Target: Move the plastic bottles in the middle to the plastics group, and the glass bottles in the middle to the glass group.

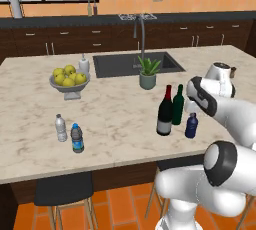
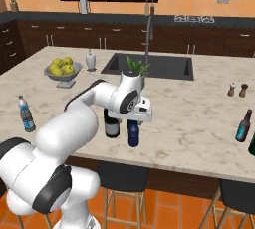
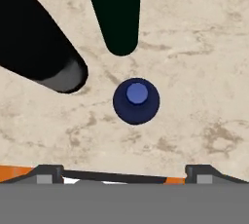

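Your squat bottle is dark navy with a brighter blue cap. Next to it you've got a plain dark green wine bottle, on a beige marbled counter.

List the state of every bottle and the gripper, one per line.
navy-blue bottle: upright, capped, on the counter, not gripped.
dark green wine bottle: upright, untouched.
near-black wine bottle: upright, untouched.
clear bottle: upright, grey cap on.
grey bottle: upright, blue cap on.
gripper: open, above the navy-blue bottle.

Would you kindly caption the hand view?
Open jaws above navy bottle, beside green and black wine bottles.
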Controlling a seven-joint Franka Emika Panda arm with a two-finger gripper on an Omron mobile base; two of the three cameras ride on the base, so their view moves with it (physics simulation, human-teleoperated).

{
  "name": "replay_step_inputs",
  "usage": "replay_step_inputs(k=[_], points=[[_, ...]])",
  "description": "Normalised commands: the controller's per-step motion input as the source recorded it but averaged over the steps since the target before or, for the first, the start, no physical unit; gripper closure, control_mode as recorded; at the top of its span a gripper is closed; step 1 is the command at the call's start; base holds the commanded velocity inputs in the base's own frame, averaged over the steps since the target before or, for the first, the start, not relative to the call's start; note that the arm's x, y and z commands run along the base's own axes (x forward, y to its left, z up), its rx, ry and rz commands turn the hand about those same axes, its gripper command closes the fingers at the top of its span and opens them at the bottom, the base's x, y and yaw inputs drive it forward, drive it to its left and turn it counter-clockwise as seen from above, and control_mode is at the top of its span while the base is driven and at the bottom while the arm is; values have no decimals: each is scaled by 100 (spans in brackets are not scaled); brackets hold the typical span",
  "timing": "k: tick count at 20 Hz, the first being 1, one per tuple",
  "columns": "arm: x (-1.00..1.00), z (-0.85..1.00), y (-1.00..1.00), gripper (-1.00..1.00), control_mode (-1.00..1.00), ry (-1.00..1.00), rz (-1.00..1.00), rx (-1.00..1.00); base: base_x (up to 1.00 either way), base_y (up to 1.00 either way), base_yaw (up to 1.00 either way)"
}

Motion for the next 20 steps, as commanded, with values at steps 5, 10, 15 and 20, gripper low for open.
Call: replay_step_inputs(k=[5, 10, 15, 20], points=[[41, -38, -1, -100, -100, 0, 0, 0, 0, 0, 0], [24, -34, -7, -100, -100, 0, 0, 0, 0, 0, 0], [7, -5, 0, -100, -100, 0, 0, 0, 0, 0, 0], [11, -6, 0, -100, -100, 0, 0, 0, 0, 0, 0]])
